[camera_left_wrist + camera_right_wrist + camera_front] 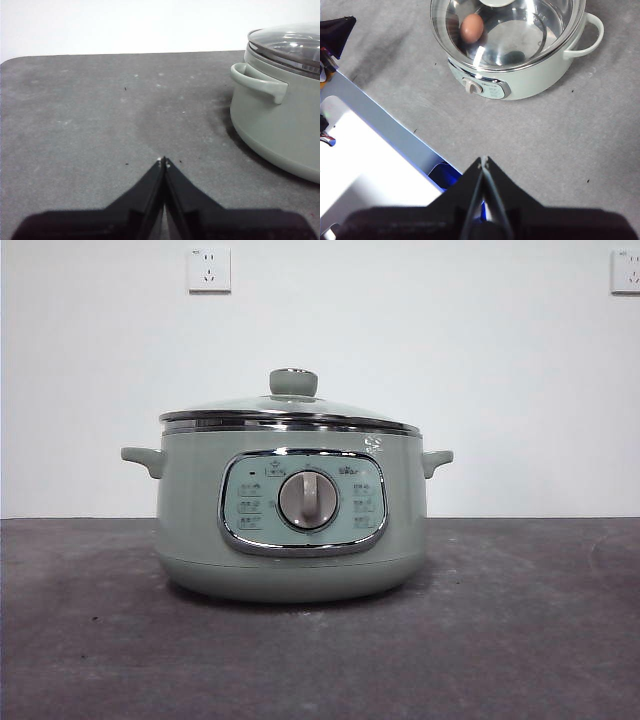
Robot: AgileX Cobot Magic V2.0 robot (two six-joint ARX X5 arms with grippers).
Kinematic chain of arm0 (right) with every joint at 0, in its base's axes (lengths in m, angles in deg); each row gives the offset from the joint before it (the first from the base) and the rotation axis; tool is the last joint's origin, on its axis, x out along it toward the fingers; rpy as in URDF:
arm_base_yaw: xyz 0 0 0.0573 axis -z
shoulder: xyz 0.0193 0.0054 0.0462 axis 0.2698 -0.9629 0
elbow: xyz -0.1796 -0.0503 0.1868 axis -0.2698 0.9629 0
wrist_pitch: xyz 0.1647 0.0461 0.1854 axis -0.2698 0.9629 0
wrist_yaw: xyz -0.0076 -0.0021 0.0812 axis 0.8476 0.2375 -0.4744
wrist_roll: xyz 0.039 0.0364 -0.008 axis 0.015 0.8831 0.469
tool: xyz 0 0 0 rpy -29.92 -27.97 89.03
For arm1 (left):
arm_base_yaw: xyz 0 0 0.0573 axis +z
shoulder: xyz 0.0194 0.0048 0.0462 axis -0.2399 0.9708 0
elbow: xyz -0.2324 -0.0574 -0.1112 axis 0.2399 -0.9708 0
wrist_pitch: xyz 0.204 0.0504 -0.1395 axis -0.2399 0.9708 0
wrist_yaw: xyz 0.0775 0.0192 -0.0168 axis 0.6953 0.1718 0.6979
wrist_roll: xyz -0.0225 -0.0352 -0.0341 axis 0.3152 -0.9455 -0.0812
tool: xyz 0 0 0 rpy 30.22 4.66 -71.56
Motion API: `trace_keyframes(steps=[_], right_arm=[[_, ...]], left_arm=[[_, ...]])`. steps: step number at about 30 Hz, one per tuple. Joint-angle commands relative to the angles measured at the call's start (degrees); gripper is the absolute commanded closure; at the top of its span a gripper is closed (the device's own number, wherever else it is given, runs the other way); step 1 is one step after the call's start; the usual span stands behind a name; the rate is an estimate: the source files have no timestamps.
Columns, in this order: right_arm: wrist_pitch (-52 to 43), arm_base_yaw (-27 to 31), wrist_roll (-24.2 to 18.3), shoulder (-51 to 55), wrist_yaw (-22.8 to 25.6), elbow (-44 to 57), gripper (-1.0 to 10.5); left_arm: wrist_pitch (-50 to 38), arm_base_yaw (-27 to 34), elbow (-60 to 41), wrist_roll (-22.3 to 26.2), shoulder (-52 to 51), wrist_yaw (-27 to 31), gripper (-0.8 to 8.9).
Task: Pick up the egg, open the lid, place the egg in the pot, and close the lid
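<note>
A dark grey speckled surface (520, 640) is stretching out beneath a plain white wall (480, 390), where two white power sockets (209, 269) (626, 271) are sitting up high, well apart.

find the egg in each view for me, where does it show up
Front view: egg not visible; the pot wall hides the inside.
Left wrist view: not visible either.
Right wrist view: egg lies inside the pot, seen through the lid.
Shared landmark: the pot's side handle.
</note>
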Motion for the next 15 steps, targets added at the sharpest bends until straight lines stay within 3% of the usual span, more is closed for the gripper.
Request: trace_keyframes(steps=[1,7,11,15], right_arm=[[0.66,0.98,0.35,0.46,0.17,0.07,9.5],[-2.95,8.33,-1.36,5.35,-0.37,0.13,9.5],[-12.90,14.69,-2.01,11.26,-3.37,1.66,9.5],[-22.25,19.65,-2.47,17.81,-3.30,7.39,9.5]], left_arm=[[-0.02,0.17,-0.83,-0.35,-0.15,0.02,8.17],[-0.04,0.17,-0.83,-0.35,-0.15,0.04,8.17],[-0.02,0.17,-0.83,-0.35,-0.15,0.04,8.17],[-0.04,0.17,-0.83,-0.35,-0.15,0.02,8.17]])
